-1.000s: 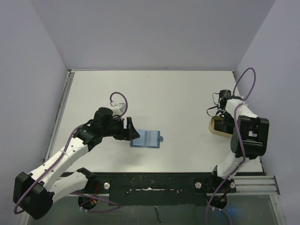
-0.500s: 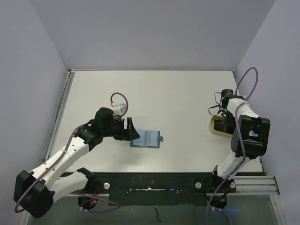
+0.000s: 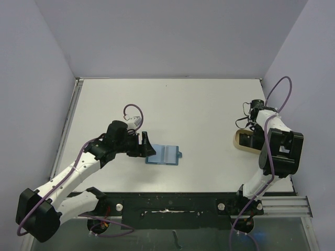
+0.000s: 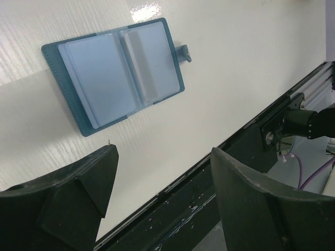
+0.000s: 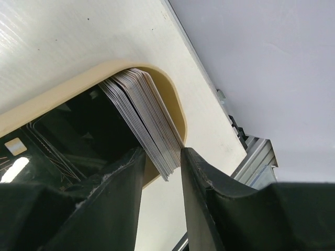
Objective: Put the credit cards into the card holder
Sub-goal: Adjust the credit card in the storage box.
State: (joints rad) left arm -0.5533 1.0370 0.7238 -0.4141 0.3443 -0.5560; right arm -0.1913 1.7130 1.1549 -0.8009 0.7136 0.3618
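The card holder (image 3: 164,155) lies open and flat on the table, teal outside and pale blue inside (image 4: 115,78), with its snap tab (image 4: 183,53) sticking out on one side. My left gripper (image 3: 147,145) hovers just left of it, tilted, and stands open (image 4: 163,151) with nothing between the fingers. At the right edge of the table, my right gripper (image 5: 161,150) reaches into a tan tray (image 3: 238,140). A stack of credit cards (image 5: 141,104) stands on edge there. Both fingers bear on the stack's two faces at its lower corner.
The tan tray's rim (image 5: 63,97) curves round the cards, and a dark card with a chip (image 5: 15,146) lies flat inside it. The black front rail (image 3: 172,206) runs along the near table edge. Grey walls enclose the table.
The right wrist has shifted slightly to the right over the tray. The left arm has barely moved; the card holder has not moved.
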